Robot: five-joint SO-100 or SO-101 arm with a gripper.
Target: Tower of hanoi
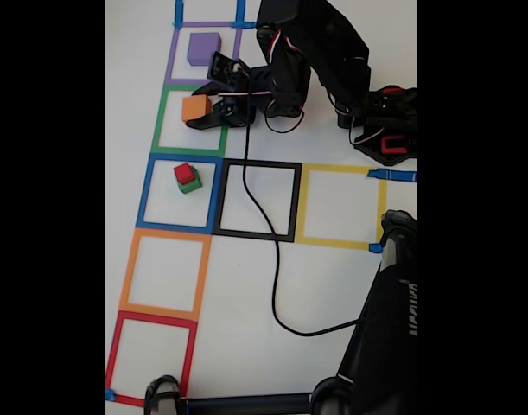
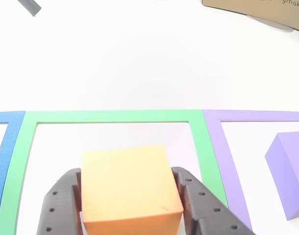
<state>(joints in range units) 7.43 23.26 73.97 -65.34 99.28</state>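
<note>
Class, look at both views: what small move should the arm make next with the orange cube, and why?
Probably lift it straight up. The pincer is shut on the orange cube, one finger against each side, inside the green taped square. In the fixed view the red-on-green stack waits in the blue taped square, so the cube must clear the table before it travels.

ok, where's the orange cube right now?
In the fixed view the orange cube sits inside the green square, between the gripper fingers, just below the purple cube.

Orange cube [image 2: 129,188] clamped between 2 dark gripper fingers [image 2: 58,205], inside green taped square [image 2: 110,116]; purple cube [image 2: 288,169] at right.
</note>
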